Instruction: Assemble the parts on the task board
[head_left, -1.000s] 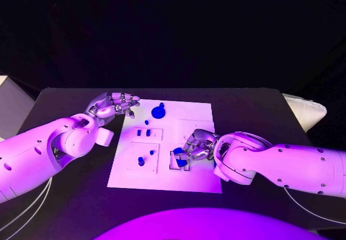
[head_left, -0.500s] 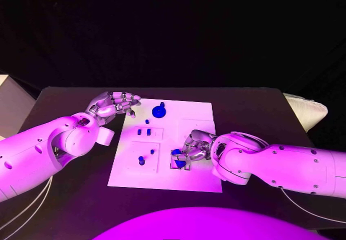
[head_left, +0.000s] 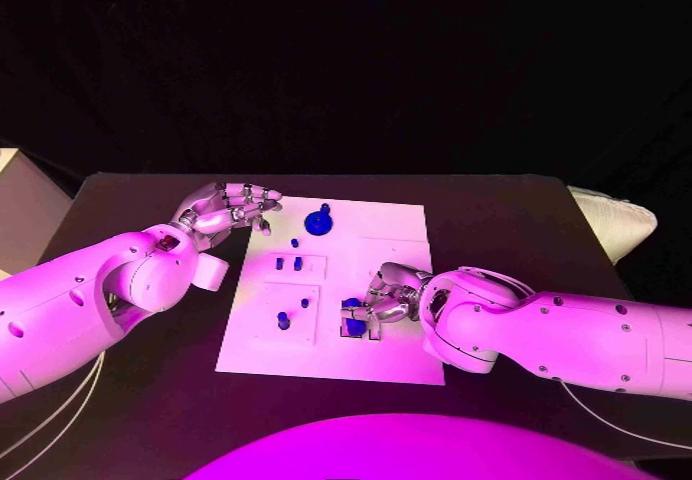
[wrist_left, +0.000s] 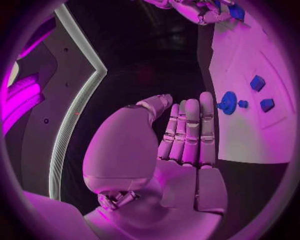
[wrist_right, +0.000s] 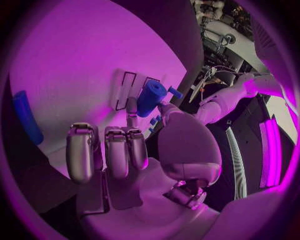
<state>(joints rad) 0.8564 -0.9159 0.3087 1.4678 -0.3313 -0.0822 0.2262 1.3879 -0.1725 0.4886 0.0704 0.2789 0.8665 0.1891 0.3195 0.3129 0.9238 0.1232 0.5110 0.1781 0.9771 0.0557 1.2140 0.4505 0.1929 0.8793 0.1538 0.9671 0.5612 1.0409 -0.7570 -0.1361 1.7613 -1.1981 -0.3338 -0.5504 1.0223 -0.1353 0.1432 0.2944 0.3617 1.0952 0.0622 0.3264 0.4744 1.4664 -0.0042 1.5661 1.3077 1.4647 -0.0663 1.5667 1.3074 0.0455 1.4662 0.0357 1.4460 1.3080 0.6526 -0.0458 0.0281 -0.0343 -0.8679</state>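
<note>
The task board (head_left: 378, 352) is a white plate in the middle of the black table (head_left: 144, 400), with small blue parts on it — a round knobbed part (head_left: 317, 221) near its far edge and two small blocks (head_left: 290, 265) in a raised frame nearer me. My right hand (head_left: 384, 302) lies low over the board's middle, thumb and a finger pinching a blue cylinder (wrist_right: 151, 97) just above a dark-outlined slot (wrist_right: 125, 89). My left hand (head_left: 224, 211) hovers at the board's far-left corner, fingers straight and together, holding nothing — bare table lies open to its left.
</note>
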